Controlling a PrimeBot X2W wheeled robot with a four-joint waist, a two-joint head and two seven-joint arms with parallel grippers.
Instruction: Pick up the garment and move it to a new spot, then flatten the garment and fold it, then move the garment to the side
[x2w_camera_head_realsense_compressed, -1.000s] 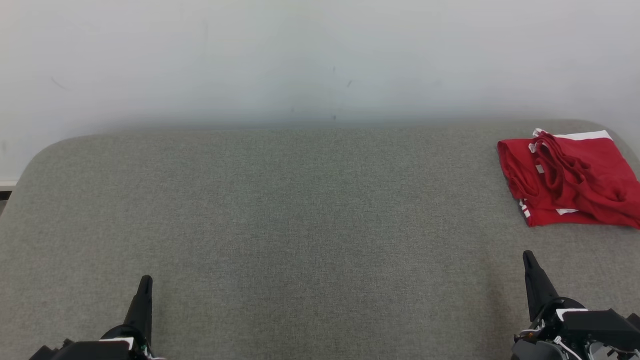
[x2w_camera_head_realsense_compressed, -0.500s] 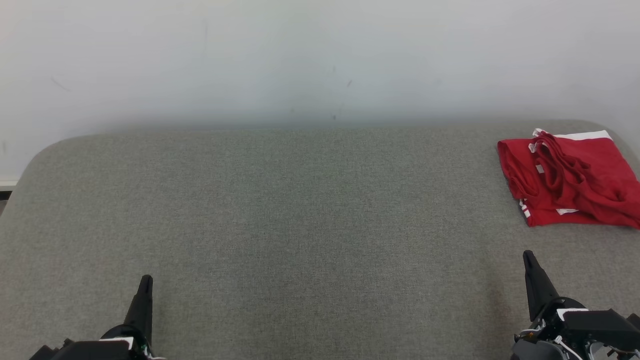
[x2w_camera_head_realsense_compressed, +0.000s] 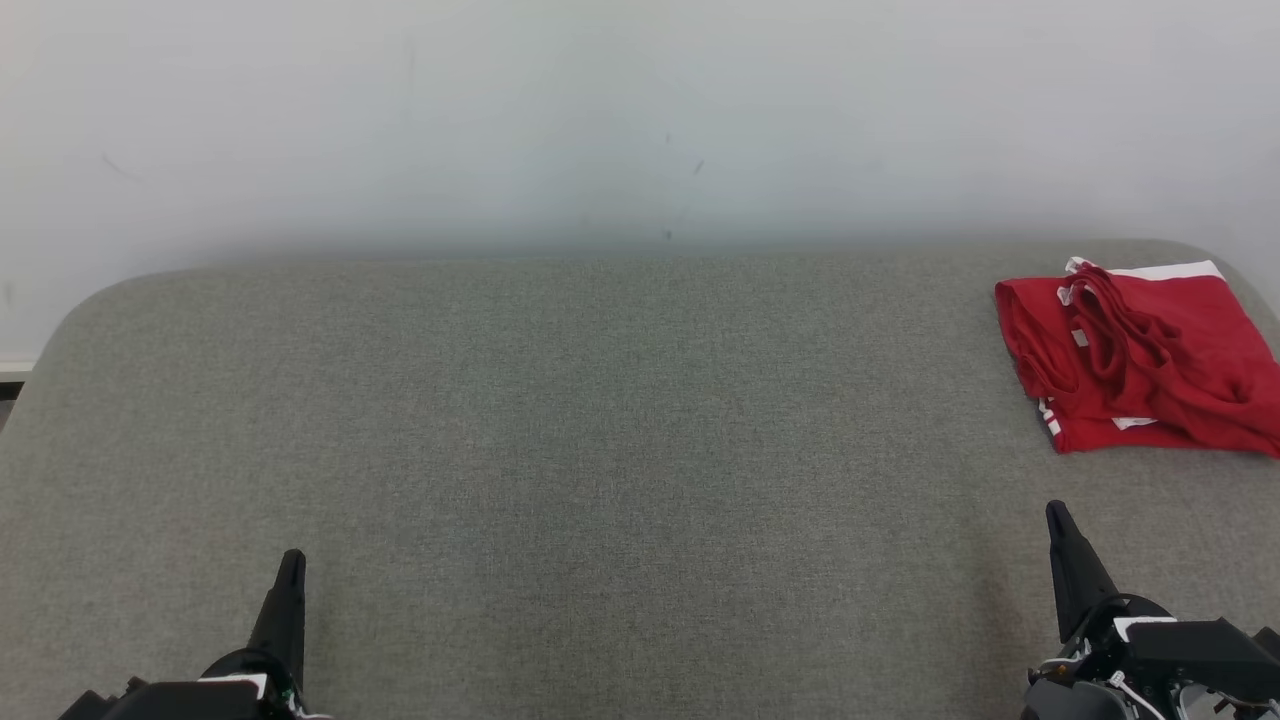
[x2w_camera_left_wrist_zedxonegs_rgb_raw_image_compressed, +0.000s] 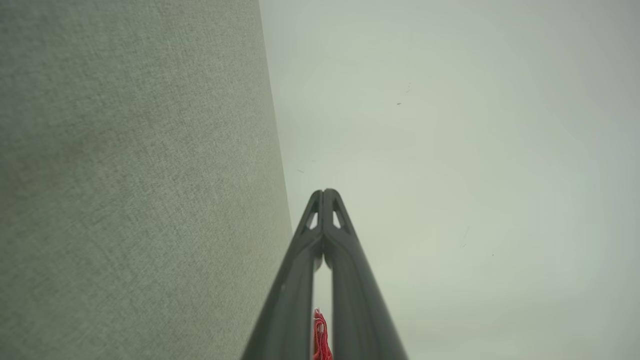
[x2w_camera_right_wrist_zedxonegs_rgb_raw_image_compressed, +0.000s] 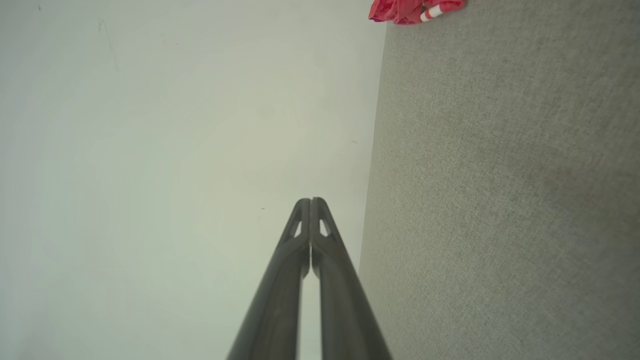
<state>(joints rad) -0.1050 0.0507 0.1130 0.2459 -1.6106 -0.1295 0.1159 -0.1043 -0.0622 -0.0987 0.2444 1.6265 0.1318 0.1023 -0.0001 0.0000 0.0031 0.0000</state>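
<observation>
Wide bare stretch of grey padded surface (x2w_camera_head_realsense_compressed: 600, 420) open to any reach, folded red garment (x2w_camera_head_realsense_compressed: 1130, 360) at its far right edge, pale wall (x2w_camera_head_realsense_compressed: 640, 120) bounding the far side

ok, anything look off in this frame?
A small red scrap shows in the gap between the left gripper's shut fingers, near their base; can't tell what it is. Folded red garment lies apart, far right.
</observation>
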